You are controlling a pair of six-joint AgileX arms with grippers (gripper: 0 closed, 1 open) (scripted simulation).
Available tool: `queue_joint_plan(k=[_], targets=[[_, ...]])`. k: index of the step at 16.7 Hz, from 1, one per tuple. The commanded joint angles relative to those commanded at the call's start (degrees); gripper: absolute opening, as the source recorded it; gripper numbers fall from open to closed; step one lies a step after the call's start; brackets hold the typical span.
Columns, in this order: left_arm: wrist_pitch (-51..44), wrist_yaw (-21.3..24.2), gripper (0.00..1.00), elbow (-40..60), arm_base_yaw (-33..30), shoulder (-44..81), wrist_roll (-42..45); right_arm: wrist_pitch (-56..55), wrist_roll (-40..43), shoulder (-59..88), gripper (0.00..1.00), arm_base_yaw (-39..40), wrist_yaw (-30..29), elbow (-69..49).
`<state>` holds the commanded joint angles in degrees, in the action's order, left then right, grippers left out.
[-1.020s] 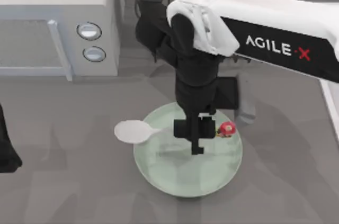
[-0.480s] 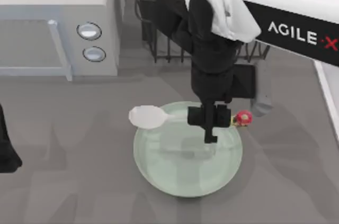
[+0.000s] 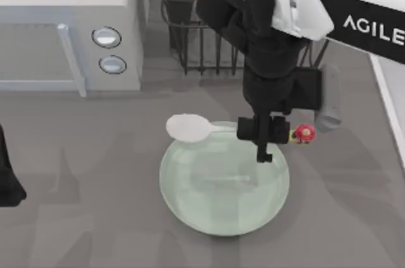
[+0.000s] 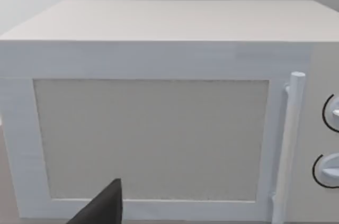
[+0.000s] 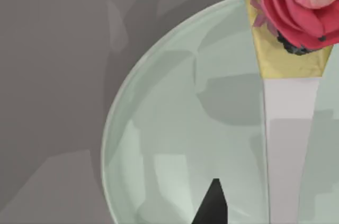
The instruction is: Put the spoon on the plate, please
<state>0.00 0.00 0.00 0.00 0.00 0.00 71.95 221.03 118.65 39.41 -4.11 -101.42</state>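
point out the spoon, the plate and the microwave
spoon point(image 3: 187, 128), top view, on its white bowl
plate point(image 3: 215, 214), top view, on bare surface near its rim
microwave point(image 4: 151, 139), left wrist view, on its door panel

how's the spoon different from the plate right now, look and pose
The spoon is long and thin with a white oval bowl and a red ornament at the handle's end; the plate is round, wide and plain mint green. The spoon is carried in the right gripper above the plate's far rim, both ends overhanging; the plate lies flat on the table. Both are pale and glossy.
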Motion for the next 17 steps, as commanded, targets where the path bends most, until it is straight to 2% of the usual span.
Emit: queue_joint_plan(k=[17], targets=[[0.0, 0.0, 1.0, 0.0, 0.0, 0.0, 0.0, -11.7, 1.8, 9.2, 0.0, 4.8, 3.3, 4.1]])
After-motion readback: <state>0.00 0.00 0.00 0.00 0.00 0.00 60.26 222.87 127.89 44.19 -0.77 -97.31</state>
